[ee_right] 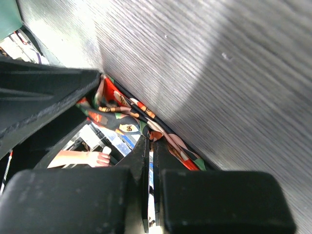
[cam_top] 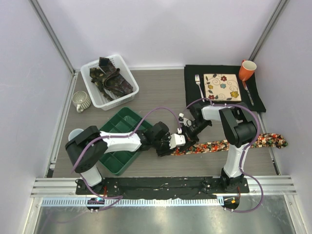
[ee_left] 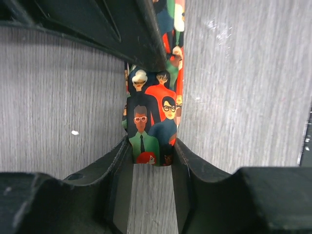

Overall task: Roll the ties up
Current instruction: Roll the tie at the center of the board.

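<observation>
Red tie (ee_left: 151, 112), end between left tool (ee_left: 152, 152) fingers

The tie (cam_top: 207, 146) bore a red-orange print crowded with cartoon people in red, green and blue; the surface (cam_top: 161, 92) was grey wood-grain. The ties (cam_top: 111, 78) in the white basket (cam_top: 87, 84) were dark olive and brown. The tray (cam_top: 122, 122) was green, the plate (cam_top: 217, 78) cream with coloured flowers, and the mug (cam_top: 247, 69) orange.
</observation>
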